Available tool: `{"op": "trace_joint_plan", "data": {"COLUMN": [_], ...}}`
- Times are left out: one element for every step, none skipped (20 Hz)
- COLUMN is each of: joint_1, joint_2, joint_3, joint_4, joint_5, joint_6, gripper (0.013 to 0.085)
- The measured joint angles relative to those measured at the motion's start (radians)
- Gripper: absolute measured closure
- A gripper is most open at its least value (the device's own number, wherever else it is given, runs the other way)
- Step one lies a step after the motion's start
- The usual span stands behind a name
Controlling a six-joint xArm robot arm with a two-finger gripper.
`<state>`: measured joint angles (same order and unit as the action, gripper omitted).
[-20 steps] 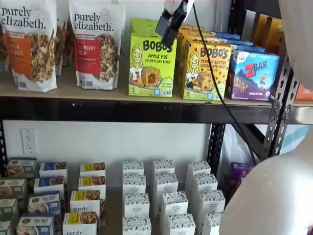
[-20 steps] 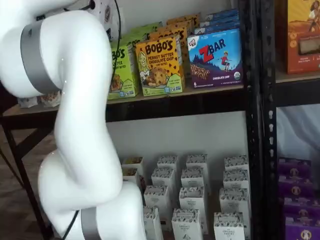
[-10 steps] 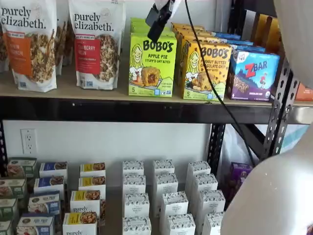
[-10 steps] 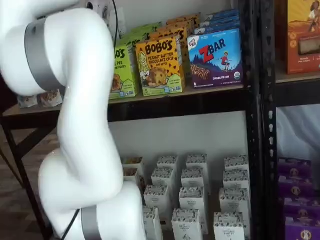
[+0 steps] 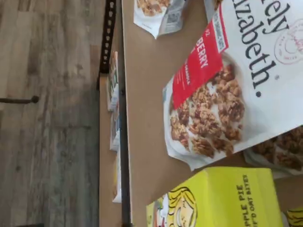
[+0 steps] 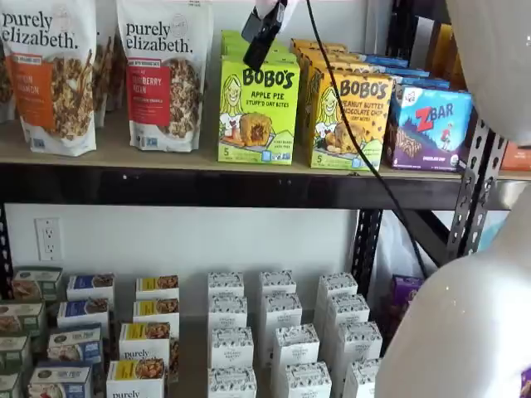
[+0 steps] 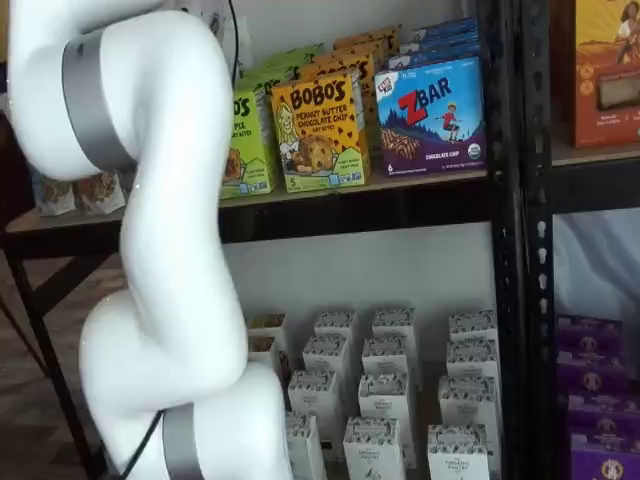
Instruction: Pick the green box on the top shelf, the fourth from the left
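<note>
The end effector [image 6: 264,33] hangs tilted from above, black fingers side-on, white arm [image 7: 160,250] bent in front

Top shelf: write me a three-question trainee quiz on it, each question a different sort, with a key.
1. True or false: the gripper already holds the green box.
2. Which stands directly right of the green box in a shelf view? A) a red-label granola bag B) the yellow Bobo's box C) the blue ZBar box
3. Fill in: the black fingers hang in front of the green box's ____ edge.

Key
1. False. The box stands free on the top shelf, nothing closed on it.
2. B. The granola bag is on its left, and the ZBar box is further right.
3. Top.
</note>
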<state>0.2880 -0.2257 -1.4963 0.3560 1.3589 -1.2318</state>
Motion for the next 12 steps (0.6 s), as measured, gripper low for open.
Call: {"op": "trace_joint_plan", "data": {"joint_1": [0.002,0.004,0.006,0.009,0.011,0.011,0.012,0.012,0.012,0.011,0.011,0.010], "joint_2": [0.005,0.012,0.017,0.022,0.027,0.032,0.036,0.040,0.043,0.046,0.049,0.051], "joint_3": [-0.001,-0.002,-0.003,-0.003,-0.005,-0.006,-0.008,-0.009,-0.009,-0.010,-0.010,-0.010], "joint_4": [-0.002,-0.006,-0.011,-0.021,-0.027,-0.031,-0.035,-0.038,-0.042,-0.045,-0.047,-0.048], "joint_5": [-0.007,-0.012,-0.016,-0.023,-0.024,-0.025,-0.024,-0.023,-0.023,-0.021,-0.020,-0.018], "joint_6": [0.000,0.001,0.001,0.002,0.002,0.002,0.001,0.000,-0.001,-0.003,-0.004,-0.006], "gripper": [0.0130,0.0130,0.0130,0.0130,0.0130,0.0130,0.0130,0.0130,0.0130,0.0130,0.0130,0.0130]}}
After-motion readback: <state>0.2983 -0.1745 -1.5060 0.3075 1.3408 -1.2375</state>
